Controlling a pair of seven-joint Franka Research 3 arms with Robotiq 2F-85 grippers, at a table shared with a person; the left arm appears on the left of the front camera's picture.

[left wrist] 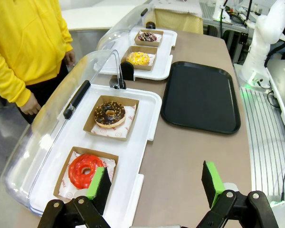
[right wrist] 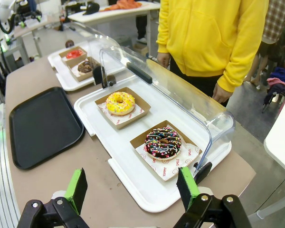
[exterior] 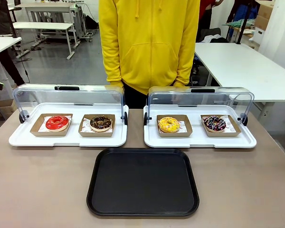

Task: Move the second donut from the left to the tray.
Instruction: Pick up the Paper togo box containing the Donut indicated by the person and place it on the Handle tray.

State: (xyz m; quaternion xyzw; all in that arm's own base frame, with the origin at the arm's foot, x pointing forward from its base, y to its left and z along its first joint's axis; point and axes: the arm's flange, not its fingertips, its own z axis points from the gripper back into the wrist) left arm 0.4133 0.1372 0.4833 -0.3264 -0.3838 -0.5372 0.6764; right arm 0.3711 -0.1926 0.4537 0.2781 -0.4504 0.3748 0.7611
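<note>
The chocolate donut with light crumbs (exterior: pixel 101 123) (left wrist: pixel 109 113) (right wrist: pixel 85 66) sits in its brown holder on the left white display tray (exterior: pixel 66 140), second from the left. The black tray (exterior: pixel 143 183) (left wrist: pixel 201 95) (right wrist: pixel 42 124) lies bare at the table's near middle. My left gripper (left wrist: pixel 156 183) hangs open above the table edge by the red donut, nothing between its fingers. High over the right display tray's near corner, my right gripper (right wrist: pixel 133 187) is open too.
A red-glazed donut (exterior: pixel 57 123) (left wrist: pixel 86 171) lies left of the chocolate one. The right display tray (exterior: pixel 199 141) carries a yellow donut (exterior: pixel 168 125) (right wrist: pixel 120 103) and a sprinkled dark donut (exterior: pixel 214 123) (right wrist: pixel 163 142). Both clear lids stand raised. A person in a yellow hoodie (exterior: pixel 149 42) stands behind.
</note>
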